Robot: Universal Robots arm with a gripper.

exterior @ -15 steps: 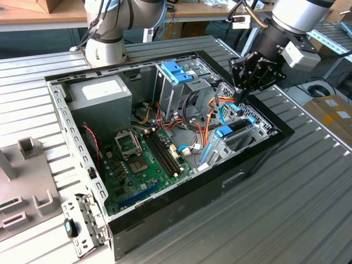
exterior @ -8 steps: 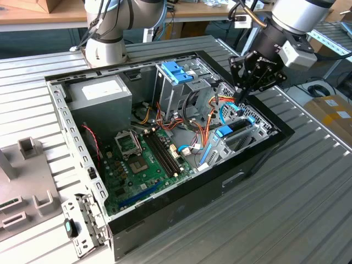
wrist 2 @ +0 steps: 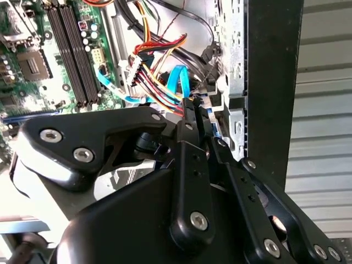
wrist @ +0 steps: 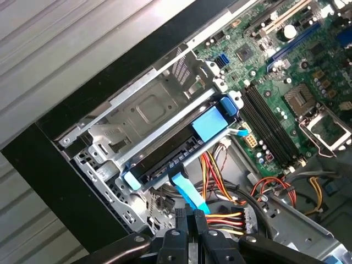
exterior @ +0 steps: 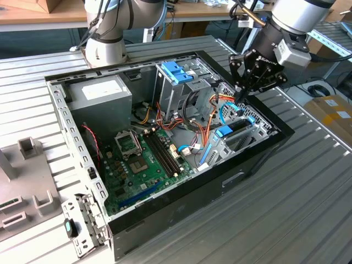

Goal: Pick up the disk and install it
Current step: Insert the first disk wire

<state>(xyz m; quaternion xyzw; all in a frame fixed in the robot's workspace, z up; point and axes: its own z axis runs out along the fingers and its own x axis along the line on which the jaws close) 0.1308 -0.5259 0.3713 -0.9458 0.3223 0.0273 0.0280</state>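
The disk (wrist: pixel 181 157) sits in the drive bay (wrist: pixel 137 110) at the computer case's (exterior: pixel 220 181) corner, in the exterior view's right; the tool (wrist: pixel 192 217), fingers pressed together and empty, hovers beside its cable end; approach judged best slow, clear of the blue cable (wrist: pixel 190 192); no writing legible.

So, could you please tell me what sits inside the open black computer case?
A green motherboard, grey power supply box, coloured cables and the blue-railed disk in its bay; the disk's underside is hidden.
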